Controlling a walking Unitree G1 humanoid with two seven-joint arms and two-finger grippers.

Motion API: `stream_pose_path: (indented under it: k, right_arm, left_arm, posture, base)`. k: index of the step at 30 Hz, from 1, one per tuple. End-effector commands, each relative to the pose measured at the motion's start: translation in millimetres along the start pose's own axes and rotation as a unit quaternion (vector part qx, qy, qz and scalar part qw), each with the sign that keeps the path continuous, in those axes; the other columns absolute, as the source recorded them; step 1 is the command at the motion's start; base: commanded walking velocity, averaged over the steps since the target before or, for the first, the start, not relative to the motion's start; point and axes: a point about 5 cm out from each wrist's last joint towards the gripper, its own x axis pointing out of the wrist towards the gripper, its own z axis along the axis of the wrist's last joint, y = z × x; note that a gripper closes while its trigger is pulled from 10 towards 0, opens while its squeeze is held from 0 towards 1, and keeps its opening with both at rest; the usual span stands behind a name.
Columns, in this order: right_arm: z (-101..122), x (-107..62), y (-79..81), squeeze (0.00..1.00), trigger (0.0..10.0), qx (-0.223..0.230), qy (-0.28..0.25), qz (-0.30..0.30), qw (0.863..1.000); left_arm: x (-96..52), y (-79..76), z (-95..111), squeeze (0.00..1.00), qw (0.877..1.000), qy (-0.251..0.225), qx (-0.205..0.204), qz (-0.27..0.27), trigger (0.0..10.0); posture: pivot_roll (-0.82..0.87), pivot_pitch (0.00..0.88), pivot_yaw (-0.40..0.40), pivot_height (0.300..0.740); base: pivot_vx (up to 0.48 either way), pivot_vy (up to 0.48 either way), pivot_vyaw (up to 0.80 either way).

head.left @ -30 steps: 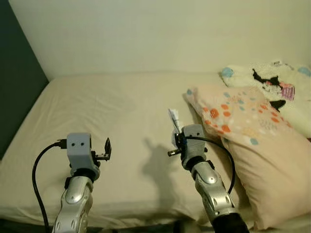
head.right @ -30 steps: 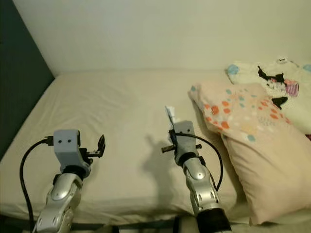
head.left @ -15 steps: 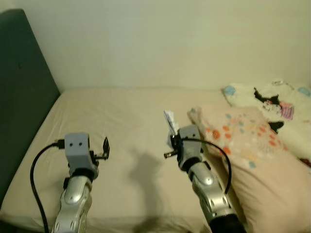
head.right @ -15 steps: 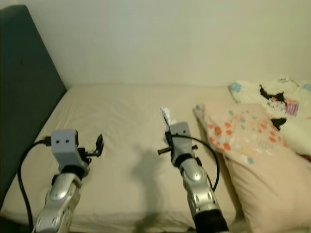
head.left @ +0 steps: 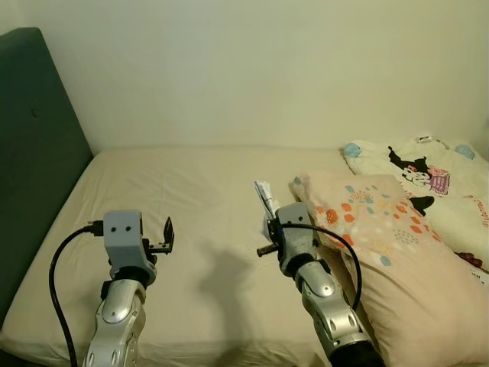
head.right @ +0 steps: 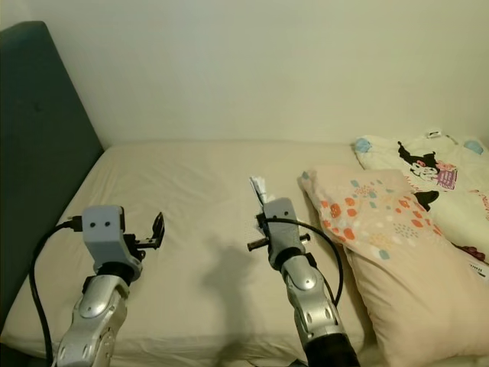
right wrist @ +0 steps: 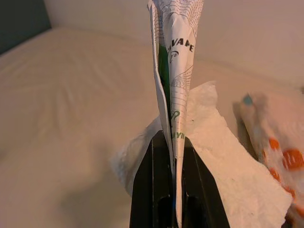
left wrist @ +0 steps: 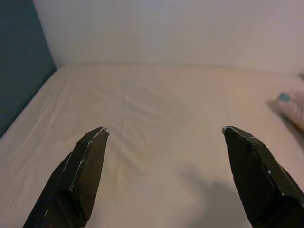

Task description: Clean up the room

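A cream-sheeted bed fills the room's middle — a plain pale wall at twelve o'clock, a dark teal headboard at nine o'clock.

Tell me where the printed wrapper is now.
The printed wrapper is pinched with a white tissue in the right gripper, held above the bed, just left of the spotted pillow.

The room is dim and warm-toned for my head cameras, everything tinted yellowish, slightly soft and grainy. Light falls from behind me: my arms throw a soft shadow onto the bed sheet. My wrist pictures look softer, the background blurred, the wrapper sharper. No glare.
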Motion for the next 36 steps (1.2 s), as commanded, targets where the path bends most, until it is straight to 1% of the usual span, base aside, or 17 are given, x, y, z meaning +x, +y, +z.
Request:
stream_pose_path:
  k: [1, 3, 5, 10, 12, 15, 19, 24, 25, 29, 31, 36]
  right_arm:
    - [-4, -1.1, 1.2, 0.0, 10.0, -0.004, 0.009, 0.0, 1.0]
    - [-5, -1.6, 1.2, 0.0, 10.0, 0.0, 0.01, -0.001, 1.0]
    - [-9, -4.1, 1.5, 0.0, 10.0, 0.004, 0.016, 0.001, 1.0]
    - [-17, -7.5, 3.7, 0.0, 10.0, 0.012, 0.031, 0.004, 0.999]
    - [-23, -8.6, 2.7, 0.0, 10.0, 0.02, 0.046, -0.01, 0.999]
    - [-26, -8.7, 2.2, 0.0, 10.0, 0.012, 0.055, -0.022, 0.998]
    - [-27, -8.1, 3.5, 0.0, 10.0, 0.014, 0.06, -0.025, 0.998]
    - [-29, -8.1, 2.2, 0.0, 10.0, 0.032, 0.065, -0.02, 0.997]
    - [-29, -7.6, 0.4, 0.0, 10.0, 0.042, 0.066, -0.025, 0.997]
    - [-28, -6.6, 1.3, 0.0, 10.0, 0.042, 0.063, -0.017, 0.997]
    - [-26, -5.9, 2.6, 0.0, 10.0, 0.029, 0.06, -0.01, 0.998]
    - [-26, -5.6, 3.5, 0.0, 10.0, 0.03, 0.061, -0.009, 0.998]
  left_arm:
    - [-2.3, -1.7, -7, 0.0, 1.0, 0.018, 0.007, -0.006, 10.0]
    - [-3.0, -1.7, -8, 0.0, 1.0, 0.02, 0.007, -0.006, 10.0]
    - [-5.8, -3.1, -15, 0.0, 0.999, 0.04, 0.02, -0.007, 10.0]
    - [-9.6, -6.1, -21, 0.0, 0.999, 0.048, 0.017, -0.009, 10.0]
    - [-10.8, -5.8, -26, 0.0, 0.998, 0.065, 0.015, -0.008, 10.0]
    - [-10.6, -3.6, -27, 0.0, 0.998, 0.067, 0.018, -0.005, 10.0]
    - [-8.9, -2.2, -27, 0.0, 0.997, 0.069, 0.025, -0.011, 10.0]
    - [-7.8, -3.5, -26, 0.0, 0.997, 0.068, 0.02, -0.009, 10.0]
    - [-8.1, -6.5, -26, 0.0, 0.997, 0.068, 0.023, -0.016, 10.0]
    - [-9.0, -8.1, -26, 0.0, 0.997, 0.067, 0.025, -0.022, 10.0]
    - [-10.2, -11.3, -25, 0.0, 0.997, 0.065, 0.026, -0.029, 10.0]
    - [-9.7, -11.7, -25, 0.0, 0.997, 0.066, 0.026, -0.028, 10.0]
  posture:
    - [-0.03, 0.052, -0.052, 0.74]
    - [-0.03, 0.052, -0.052, 0.74]
    - [-0.02, 0.055, -0.058, 0.74]
    - [-0.02, 0.054, -0.06, 0.74]
    - [-0.02, 0.055, -0.058, 0.74]
    - [-0.02, 0.061, -0.045, 0.74]
    - [-0.02, 0.057, -0.047, 0.74]
    - [-0.02, 0.062, -0.045, 0.74]
    - [-0.02, 0.064, -0.048, 0.74]
    - [-0.02, 0.067, -0.048, 0.74]
    - [-0.02, 0.068, -0.045, 0.74]
    - [-0.01, 0.069, -0.046, 0.74]
  base:
    - [0.0, 0.0, 0.0]
    - [0.0, 0.0, 0.0]
    - [0.0, 0.0, 0.0]
    - [0.0, 0.0, 0.0]
    - [0.0, 0.0, 0.0]
    - [0.0, 0.0, 0.0]
    - [0.0, 0.0, 0.0]
    - [0.0, 0.0, 0.0]
    - [0.0, 0.0, 0.0]
    - [0.0, 0.0, 0.0]
    - [0.0, 0.0, 0.8]
    - [0.0, 0.0, 0.8]
